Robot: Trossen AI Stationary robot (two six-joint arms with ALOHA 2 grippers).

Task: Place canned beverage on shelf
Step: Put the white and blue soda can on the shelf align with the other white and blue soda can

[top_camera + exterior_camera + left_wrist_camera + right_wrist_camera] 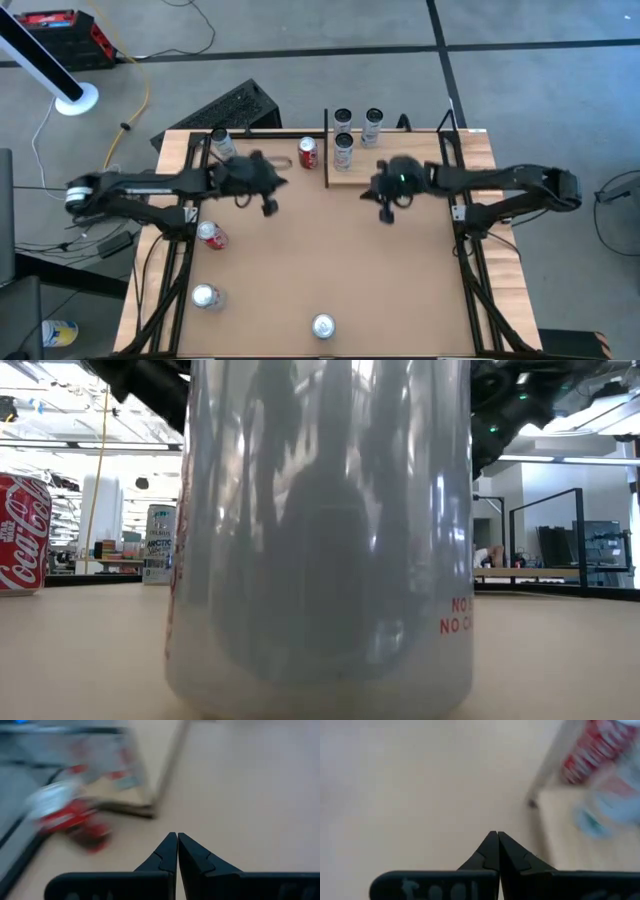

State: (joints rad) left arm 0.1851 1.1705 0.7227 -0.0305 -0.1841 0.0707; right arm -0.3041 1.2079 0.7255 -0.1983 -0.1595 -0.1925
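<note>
The shelf [400, 172] is a pale plank at the table's far side, with a black rail [326, 150] on its left end. Three silver cans [344, 148] stand on it. A red can [308, 152] stands on the table just left of the rail. It also shows blurred in the left wrist view [70, 817] and the right wrist view [592, 750]. My left gripper [268, 207] [177, 836] is shut and empty over the table, near-left of the red can. My right gripper [386, 214] [497, 834] is shut and empty, just in front of the shelf.
Other cans are on the table: a silver one at the far left [221, 143], a red one at the left [212, 235], a silver one at the near left [205, 296], and a silver one at the near edge [322, 325] that fills the low view [320, 540].
</note>
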